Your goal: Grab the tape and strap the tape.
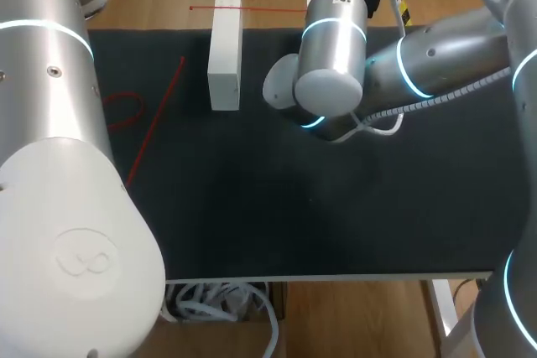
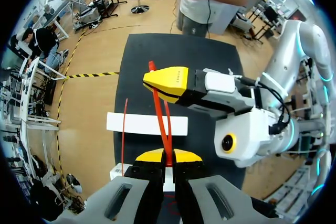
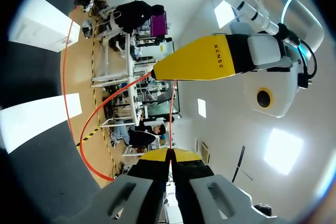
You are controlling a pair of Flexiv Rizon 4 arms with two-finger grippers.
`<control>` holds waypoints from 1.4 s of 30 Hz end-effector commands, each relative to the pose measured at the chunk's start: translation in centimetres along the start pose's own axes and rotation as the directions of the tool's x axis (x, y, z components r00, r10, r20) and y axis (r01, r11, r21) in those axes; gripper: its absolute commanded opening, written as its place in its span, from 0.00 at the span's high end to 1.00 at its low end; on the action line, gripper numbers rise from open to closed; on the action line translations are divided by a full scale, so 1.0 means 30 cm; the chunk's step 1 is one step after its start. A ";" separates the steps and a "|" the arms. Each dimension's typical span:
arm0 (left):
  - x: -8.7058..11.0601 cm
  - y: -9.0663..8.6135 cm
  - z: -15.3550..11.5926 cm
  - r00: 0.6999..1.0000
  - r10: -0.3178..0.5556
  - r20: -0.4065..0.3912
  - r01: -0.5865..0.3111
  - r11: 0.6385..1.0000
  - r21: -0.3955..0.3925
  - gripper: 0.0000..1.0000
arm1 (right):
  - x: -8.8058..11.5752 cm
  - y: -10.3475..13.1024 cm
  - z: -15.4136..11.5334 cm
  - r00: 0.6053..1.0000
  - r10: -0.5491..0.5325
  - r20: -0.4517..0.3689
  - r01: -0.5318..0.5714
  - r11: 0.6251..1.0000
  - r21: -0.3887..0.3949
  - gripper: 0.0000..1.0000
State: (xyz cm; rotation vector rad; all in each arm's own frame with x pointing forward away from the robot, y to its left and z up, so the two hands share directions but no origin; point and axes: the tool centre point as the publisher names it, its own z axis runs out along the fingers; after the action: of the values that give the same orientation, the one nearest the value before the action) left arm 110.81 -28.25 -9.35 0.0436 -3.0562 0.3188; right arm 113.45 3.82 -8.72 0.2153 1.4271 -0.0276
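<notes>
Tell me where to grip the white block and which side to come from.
Take the white block at mid-length, fingers across its narrow width, coming straight down from above. It lies flat on the table as a long bar with nothing against its long sides, so a centre hold should keep it level.

Counter: black, matt, cloth-like top. White block: matt, smooth faces. Red tape: thin smooth plastic, slight gloss. Left tool & right tool: tips smooth yellow plastic, semi-gloss. Right arm: satin silver metal w/ white plastic caps.
</notes>
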 end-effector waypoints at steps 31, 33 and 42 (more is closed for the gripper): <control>-0.011 -0.010 -0.009 1.000 -0.001 -0.009 0.001 1.000 -0.010 1.00 | -0.021 -0.004 -0.018 0.999 -0.007 0.049 0.005 0.999 0.043 1.00; -0.011 -0.010 -0.009 1.000 -0.001 -0.009 0.001 1.000 -0.010 1.00 | -0.021 -0.008 -0.019 0.999 -0.011 0.050 0.009 0.999 0.045 1.00; -0.011 -0.010 -0.009 1.000 -0.001 -0.009 0.001 1.000 -0.010 1.00 | -0.020 -0.018 -0.015 0.998 -0.041 0.056 0.038 0.998 0.049 1.00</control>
State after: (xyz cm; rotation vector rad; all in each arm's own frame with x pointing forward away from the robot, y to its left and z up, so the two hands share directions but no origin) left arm 110.81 -28.25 -9.36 0.0437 -3.0562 0.3188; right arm 112.74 3.30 -8.36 0.2249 1.3723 -0.0982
